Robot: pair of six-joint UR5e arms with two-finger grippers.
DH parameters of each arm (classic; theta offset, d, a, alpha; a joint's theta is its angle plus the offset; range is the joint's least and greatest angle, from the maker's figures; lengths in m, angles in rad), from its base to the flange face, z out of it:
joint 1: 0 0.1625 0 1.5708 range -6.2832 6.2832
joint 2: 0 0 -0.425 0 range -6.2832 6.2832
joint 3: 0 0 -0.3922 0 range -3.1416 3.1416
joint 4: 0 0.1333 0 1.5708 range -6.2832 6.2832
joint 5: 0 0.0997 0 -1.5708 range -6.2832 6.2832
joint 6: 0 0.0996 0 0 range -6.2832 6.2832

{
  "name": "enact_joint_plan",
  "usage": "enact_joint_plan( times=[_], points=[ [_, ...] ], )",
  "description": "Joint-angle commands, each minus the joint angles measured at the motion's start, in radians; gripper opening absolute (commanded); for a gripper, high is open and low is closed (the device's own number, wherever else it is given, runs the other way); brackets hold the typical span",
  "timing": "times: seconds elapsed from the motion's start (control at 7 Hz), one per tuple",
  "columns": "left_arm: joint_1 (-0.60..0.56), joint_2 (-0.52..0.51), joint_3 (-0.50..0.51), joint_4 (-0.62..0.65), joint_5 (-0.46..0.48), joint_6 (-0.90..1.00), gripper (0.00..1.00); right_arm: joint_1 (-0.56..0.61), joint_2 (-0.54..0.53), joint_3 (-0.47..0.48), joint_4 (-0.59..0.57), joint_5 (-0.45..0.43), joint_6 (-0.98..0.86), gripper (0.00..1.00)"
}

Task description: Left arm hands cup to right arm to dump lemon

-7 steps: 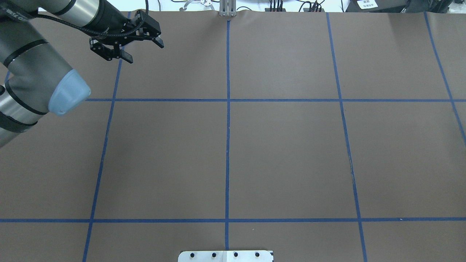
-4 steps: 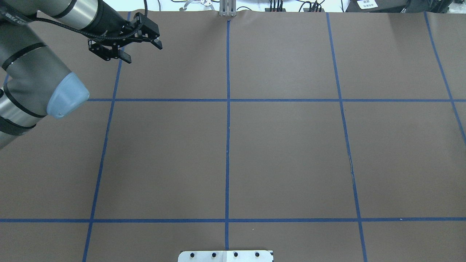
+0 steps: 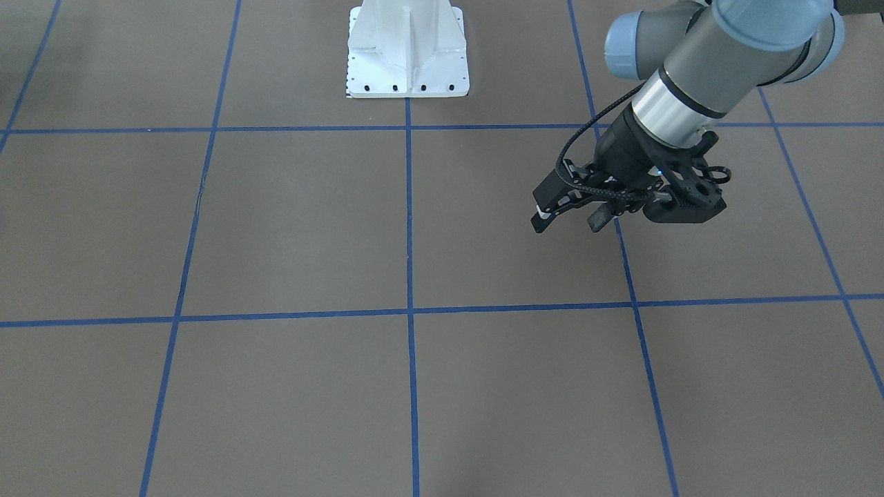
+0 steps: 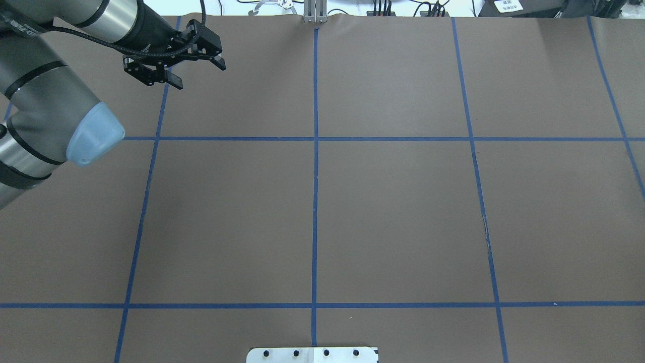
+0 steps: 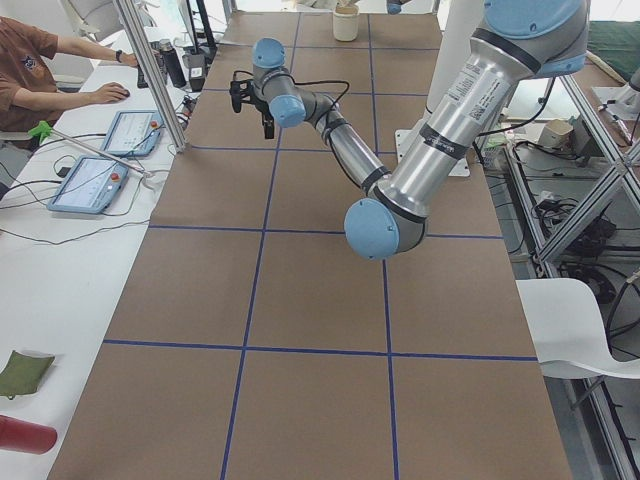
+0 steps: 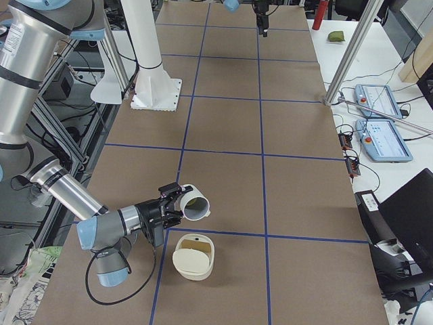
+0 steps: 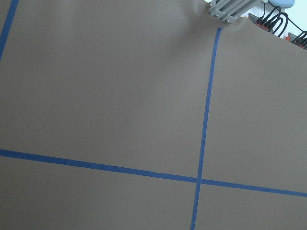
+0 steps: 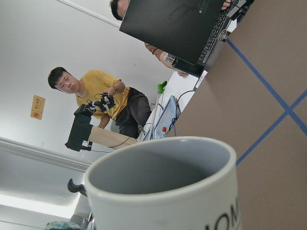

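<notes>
We see the brown table [image 6: 304, 203], crossed by blue tape lines, in every view. The left arm [image 4: 50, 101] reaches into the upper left of the overhead frame, where the left gripper [image 4: 198, 74] hangs released and empty, well apart from the task's things. In the lower left of the right-side view the right arm [image 6: 64, 193] ends in the right gripper [image 6: 166, 205]; its fingers are closed on the cup. A cream container [image 6: 193, 272] sits on the table just below. The cup [image 6: 186, 192] is at that gripper's tip, off the table, its long axis near level and its mouth facing frame right and slightly down. The lemon [image 6: 192, 201] shows inside the mouth; we judge more tilt would drop it towards the container.
</notes>
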Motion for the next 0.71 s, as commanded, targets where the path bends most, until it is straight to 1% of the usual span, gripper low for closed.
enact_joint_plan(
  times=[0.0,0.14,0.43,0.57],
  points=[
    [0.000,0.000,0.001,0.005,0.000,0.000,1.00,0.001,0.014,-0.050,0.057,-0.016,0.138,0.27],
    [0.000,-0.001,0.001,0.005,0.000,0.000,1.00,0.001,0.014,-0.061,0.057,-0.027,0.163,0.27],
    [-0.003,-0.001,0.001,0.033,0.000,0.003,1.00,0.001,0.014,-0.073,0.057,-0.061,0.293,0.27],
    [-0.004,-0.001,0.001,0.034,0.000,0.003,1.00,0.001,0.014,-0.078,0.057,-0.071,0.323,0.27]
  ],
)
